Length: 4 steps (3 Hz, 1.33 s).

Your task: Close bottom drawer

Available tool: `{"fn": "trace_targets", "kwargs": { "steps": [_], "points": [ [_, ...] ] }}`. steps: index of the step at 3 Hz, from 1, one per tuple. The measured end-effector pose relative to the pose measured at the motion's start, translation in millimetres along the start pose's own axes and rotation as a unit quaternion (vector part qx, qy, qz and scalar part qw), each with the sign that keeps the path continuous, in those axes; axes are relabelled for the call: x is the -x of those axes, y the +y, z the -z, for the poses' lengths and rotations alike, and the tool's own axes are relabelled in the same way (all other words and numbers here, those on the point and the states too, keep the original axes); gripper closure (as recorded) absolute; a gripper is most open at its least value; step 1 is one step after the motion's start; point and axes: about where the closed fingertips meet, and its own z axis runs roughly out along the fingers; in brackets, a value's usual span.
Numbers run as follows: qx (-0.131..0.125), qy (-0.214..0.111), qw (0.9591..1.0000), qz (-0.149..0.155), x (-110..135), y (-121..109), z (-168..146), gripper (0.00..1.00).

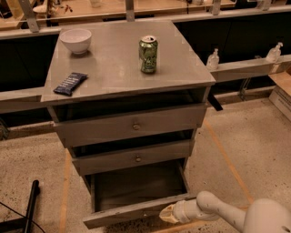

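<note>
We see the shallow grey bottom drawer (122,214) standing well open, its slim front's right end just beside our gripper (167,214).

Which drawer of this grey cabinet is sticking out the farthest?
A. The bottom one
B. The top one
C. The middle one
A: the bottom drawer juts far out with its bare inside showing, while the top drawer and middle drawer are only slightly out. The robot's gripper sits at the right end of the bottom drawer's front.

Lab: workbenches (159,8), taped floor (236,150); gripper (168,214) at bottom drawer (122,215).
</note>
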Motion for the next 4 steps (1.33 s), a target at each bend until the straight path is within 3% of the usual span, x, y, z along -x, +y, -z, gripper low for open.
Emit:
{"fn": "trace_targets", "kwargs": {
  "steps": [1, 4],
  "points": [
    [-0.029, -0.007, 0.9994, 0.017, 2, -10, -5, 1.0],
    [-0.063, -0.033, 0.9969, 0.034, 39, -36, 3, 1.0]
  ]
}}
